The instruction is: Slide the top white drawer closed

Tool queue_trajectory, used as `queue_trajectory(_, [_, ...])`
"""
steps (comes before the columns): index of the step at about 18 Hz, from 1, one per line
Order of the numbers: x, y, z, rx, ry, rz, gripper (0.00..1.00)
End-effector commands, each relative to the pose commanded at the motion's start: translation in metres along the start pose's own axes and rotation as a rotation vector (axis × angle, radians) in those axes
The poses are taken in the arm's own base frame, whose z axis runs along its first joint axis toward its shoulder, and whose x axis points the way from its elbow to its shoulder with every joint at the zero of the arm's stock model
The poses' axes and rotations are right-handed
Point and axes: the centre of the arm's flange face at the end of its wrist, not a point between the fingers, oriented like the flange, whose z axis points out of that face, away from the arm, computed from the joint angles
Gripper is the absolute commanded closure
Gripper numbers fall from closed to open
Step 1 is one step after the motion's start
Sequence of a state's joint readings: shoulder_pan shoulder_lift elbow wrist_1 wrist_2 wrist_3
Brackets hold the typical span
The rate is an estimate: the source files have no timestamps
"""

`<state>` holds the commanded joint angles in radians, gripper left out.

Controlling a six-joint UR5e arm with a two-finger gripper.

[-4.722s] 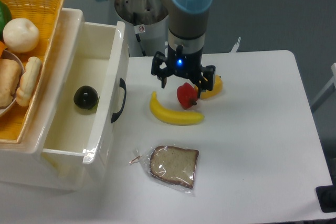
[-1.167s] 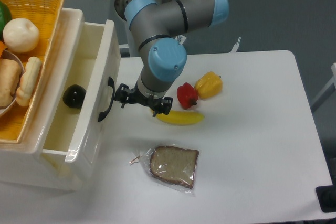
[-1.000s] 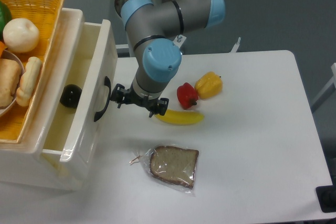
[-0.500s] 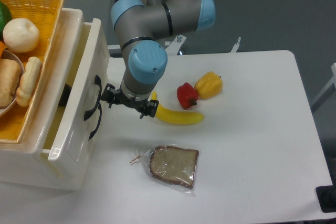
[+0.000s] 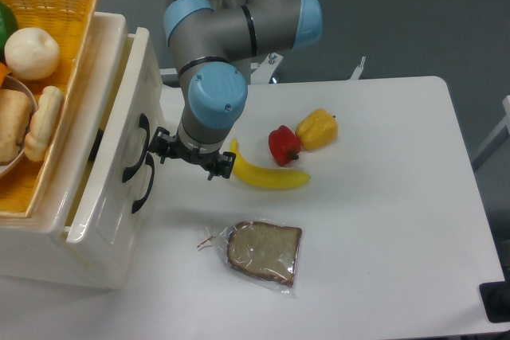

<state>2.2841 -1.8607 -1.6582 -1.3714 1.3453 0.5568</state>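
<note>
Progress: I judge top white drawer (image 5: 111, 129) at frame left nearly shut, narrow gap left | gripper (image 5: 191, 159) against its front, fingers open.

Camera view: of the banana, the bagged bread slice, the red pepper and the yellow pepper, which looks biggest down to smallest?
1. Bagged bread slice
2. Banana, partly hidden by the gripper
3. Yellow pepper and red pepper: too alike to rank
</note>
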Motion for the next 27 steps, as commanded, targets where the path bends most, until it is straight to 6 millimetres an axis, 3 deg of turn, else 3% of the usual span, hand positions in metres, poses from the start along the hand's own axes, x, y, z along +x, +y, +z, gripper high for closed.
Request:
queue_trajectory(19, [0.005,-0.004,0.002,-0.003,0.0,0.015,0.0])
queue_trajectory(22, [-0.002,-0.007,-0.008,0.018,-0.021,0.017,0.0])
queue_trajectory(24, [-0.018,-0.004,-0.016,0.024,-0.058,-0.002,0.0])
queue_trajectory(27, [-0.041,-0.003,-0.045,0.045,-0.146,-0.014,0.0])
